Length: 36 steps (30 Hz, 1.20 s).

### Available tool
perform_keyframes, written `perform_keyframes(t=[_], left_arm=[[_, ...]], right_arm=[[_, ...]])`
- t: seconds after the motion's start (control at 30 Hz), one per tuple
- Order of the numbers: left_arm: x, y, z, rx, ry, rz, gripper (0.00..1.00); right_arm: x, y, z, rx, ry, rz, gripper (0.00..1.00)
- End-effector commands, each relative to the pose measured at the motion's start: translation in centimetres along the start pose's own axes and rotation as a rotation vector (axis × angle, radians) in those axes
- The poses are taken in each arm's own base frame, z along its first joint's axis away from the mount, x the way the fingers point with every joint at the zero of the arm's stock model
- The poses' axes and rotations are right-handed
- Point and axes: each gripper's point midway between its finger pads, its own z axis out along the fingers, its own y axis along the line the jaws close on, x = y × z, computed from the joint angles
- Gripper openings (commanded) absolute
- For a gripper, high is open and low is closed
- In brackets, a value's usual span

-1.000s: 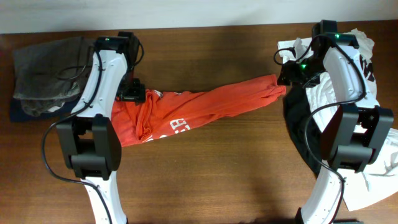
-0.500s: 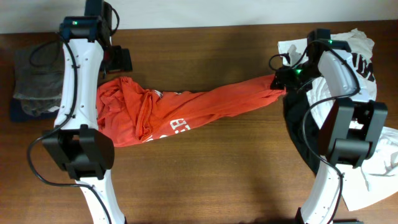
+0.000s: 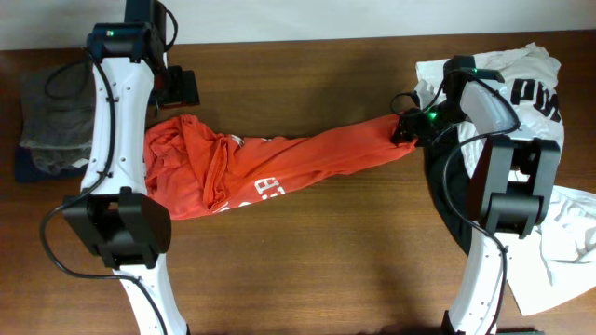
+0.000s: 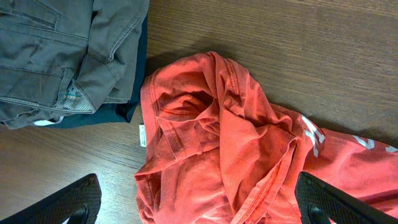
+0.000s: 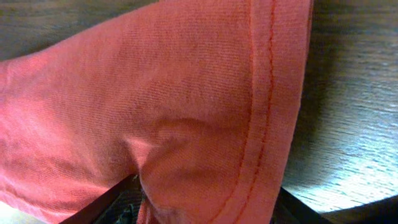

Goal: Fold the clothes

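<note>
An orange t-shirt [image 3: 279, 163] lies stretched across the table, bunched at the left and narrowing to the right. My left gripper [image 3: 177, 88] is open and empty, raised above the shirt's left end; its wrist view shows the crumpled orange cloth [image 4: 230, 143] below its spread fingers [image 4: 199, 208]. My right gripper [image 3: 407, 128] is closing on the shirt's right end; its wrist view is filled by the hemmed orange fabric [image 5: 186, 106] between the fingers [image 5: 202, 202].
A folded stack of grey trousers on a dark garment [image 3: 60, 107] sits at the far left, also in the left wrist view [image 4: 56, 50]. A pile of white and black clothes [image 3: 521, 121] lies at the right edge.
My left gripper rose back toward the far left. My right gripper shifted slightly left, coming down open onto the shirt's end.
</note>
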Motion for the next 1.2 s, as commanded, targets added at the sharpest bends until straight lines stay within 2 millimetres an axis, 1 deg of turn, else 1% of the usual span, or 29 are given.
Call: perform_keyframes(t=[0.0, 0.03, 0.07, 0.1, 0.2, 0.27, 0.37, 0.43, 0.5, 0.57, 0.63, 0.7, 0.87, 1.0, 1.17], left_arm=[[-0.5, 0.3, -1.6, 0.011, -0.040, -0.015, 0.99], [-0.5, 0.3, -1.6, 0.011, -0.040, -0.015, 0.99], [-0.5, 0.3, -1.6, 0.010, -0.041, -0.015, 0.99], [-0.5, 0.3, -1.6, 0.010, -0.040, -0.014, 0.99], [-0.5, 0.3, -1.6, 0.010, -0.040, -0.015, 0.99], [-0.5, 0.3, -1.6, 0.011, -0.040, -0.015, 0.99], [-0.5, 0.3, -1.6, 0.011, -0.040, -0.015, 0.99], [-0.5, 0.3, -1.6, 0.011, -0.040, -0.015, 0.99], [-0.5, 0.3, -1.6, 0.011, -0.040, -0.015, 0.99], [-0.5, 0.3, -1.6, 0.011, -0.040, -0.015, 0.99], [-0.5, 0.3, -1.6, 0.011, -0.040, -0.015, 0.99], [-0.5, 0.3, -1.6, 0.011, -0.040, -0.015, 0.99], [-0.7, 0.2, -1.6, 0.012, -0.048, -0.017, 0.99], [-0.8, 0.2, -1.6, 0.013, -0.051, -0.017, 0.99], [-1.0, 0.2, -1.6, 0.015, -0.061, -0.019, 0.99]], right_arm=[[0.6, -0.5, 1.8, -0.007, 0.038, -0.003, 0.40], [0.6, -0.5, 1.8, -0.007, 0.037, -0.002, 0.26], [0.6, -0.5, 1.7, -0.007, 0.036, -0.001, 0.10], [0.6, -0.7, 1.6, -0.007, 0.033, 0.002, 0.04], [0.2, -1.5, 0.8, -0.004, 0.014, 0.018, 0.04], [-0.1, -2.3, -0.3, -0.001, -0.009, 0.035, 0.04], [-0.7, -3.6, -3.0, 0.003, -0.051, 0.060, 0.04], [-1.0, -3.9, -4.8, -0.012, -0.080, 0.053, 0.04], [-1.3, -3.9, -6.8, -0.034, -0.109, 0.045, 0.04], [-1.4, -3.9, -8.3, -0.045, -0.126, 0.035, 0.04], [-1.4, -3.6, -9.4, -0.056, -0.130, 0.023, 0.04], [-1.5, -2.9, -10.0, -0.076, -0.130, 0.012, 0.04], [-2.0, 0.6, -10.2, -0.142, -0.128, -0.057, 0.04], [-1.8, 4.2, -9.3, -0.152, -0.090, -0.134, 0.04], [-1.1, 9.2, -7.1, -0.172, -0.023, -0.229, 0.04]])
